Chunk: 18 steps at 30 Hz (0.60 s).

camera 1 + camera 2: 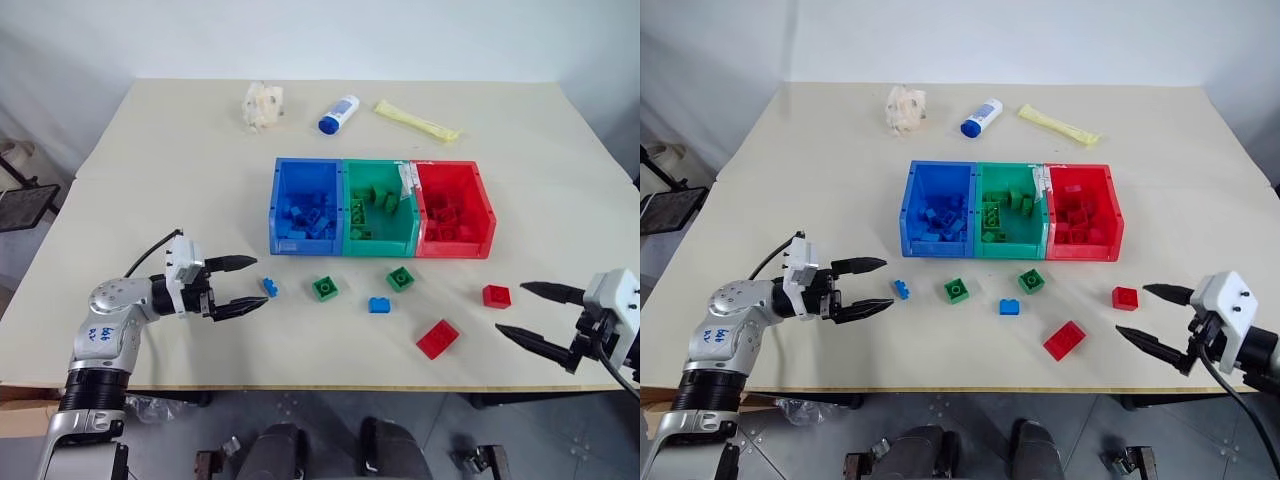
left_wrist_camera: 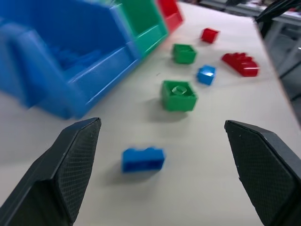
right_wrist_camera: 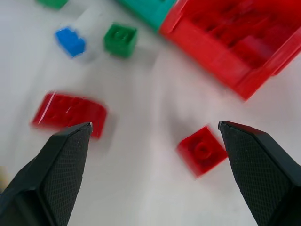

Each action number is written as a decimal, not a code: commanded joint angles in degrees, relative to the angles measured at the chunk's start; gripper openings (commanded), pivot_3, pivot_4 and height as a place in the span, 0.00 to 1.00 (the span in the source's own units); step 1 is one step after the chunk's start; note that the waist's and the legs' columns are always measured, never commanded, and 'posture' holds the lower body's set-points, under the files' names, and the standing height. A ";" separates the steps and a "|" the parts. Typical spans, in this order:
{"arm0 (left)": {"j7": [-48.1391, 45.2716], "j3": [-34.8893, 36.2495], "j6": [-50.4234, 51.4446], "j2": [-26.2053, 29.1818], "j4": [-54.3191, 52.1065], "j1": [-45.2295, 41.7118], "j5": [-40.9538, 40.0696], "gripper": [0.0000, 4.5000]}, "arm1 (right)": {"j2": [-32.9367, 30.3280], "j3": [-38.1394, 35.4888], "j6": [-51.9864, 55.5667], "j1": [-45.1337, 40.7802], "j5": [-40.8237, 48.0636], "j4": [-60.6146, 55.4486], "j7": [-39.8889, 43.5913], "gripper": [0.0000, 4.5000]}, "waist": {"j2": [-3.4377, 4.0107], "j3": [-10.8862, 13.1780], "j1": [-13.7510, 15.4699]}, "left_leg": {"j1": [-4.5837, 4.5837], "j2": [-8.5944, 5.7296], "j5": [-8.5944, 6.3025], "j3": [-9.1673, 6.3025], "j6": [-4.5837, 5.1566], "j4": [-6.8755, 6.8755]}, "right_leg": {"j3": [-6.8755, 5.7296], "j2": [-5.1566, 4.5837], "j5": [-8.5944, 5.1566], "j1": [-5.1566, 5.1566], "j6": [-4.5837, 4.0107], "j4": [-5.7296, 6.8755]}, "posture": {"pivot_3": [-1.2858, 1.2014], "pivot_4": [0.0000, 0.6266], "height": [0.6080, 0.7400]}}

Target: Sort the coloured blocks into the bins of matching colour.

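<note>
Three joined bins stand mid-table: blue [image 1: 300,246], green [image 1: 380,248] and red [image 1: 458,250], each holding bricks of its own colour. In front of them lie loose blocks: a small blue one [image 1: 269,287], two green ones [image 1: 325,289] [image 1: 400,279], another blue one [image 1: 379,305], a red square [image 1: 496,296] and a red oblong [image 1: 438,338]. My left gripper [image 1: 258,282] is open, level, just left of the small blue block [image 2: 143,159], not touching it. My right gripper [image 1: 510,309] is open, right of the red square [image 3: 202,149], and holds nothing.
At the table's far side lie a crumpled white wad [image 1: 263,104], a white bottle with a blue cap [image 1: 339,113] and a yellow packet [image 1: 417,121]. The table's front edge [image 1: 330,386] runs just below the loose blocks and both grippers.
</note>
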 commanded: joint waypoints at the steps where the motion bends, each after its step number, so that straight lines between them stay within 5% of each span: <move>1: -2.78 -0.45 -2.03 -0.08 1.37 -1.57 -0.76 0.99 | -1.14 -8.42 -0.60 6.24 -1.05 -0.36 3.07 1.00 | 0.00 0.00 0.30 | 0.00 -0.01 -0.01 0.03 0.01 -0.01 | 0.00 0.00 0.00 0.00 0.00 -0.01 | 0.52 0.24 1.00; 9: -3.96 -0.70 -2.41 0.05 1.30 -0.58 -0.51 0.99 | -0.45 -16.56 0.49 14.23 -0.65 -1.31 5.60 1.00 | 0.00 0.00 -0.10 | 0.06 0.06 -0.02 0.07 0.02 -0.03 | 0.07 0.02 0.00 0.01 0.00 -0.07 | 0.52 0.24 1.00; 18: -3.50 -1.28 -0.85 0.04 -4.91 3.49 -1.96 0.99 | -4.17 -1.67 3.03 0.71 -2.77 1.80 2.93 1.00 | 0.00 0.00 -0.76 | 0.05 0.09 -0.03 0.02 0.00 -0.03 | 0.16 -0.33 0.00 -0.02 -0.06 -0.06 | 0.52 0.24 1.00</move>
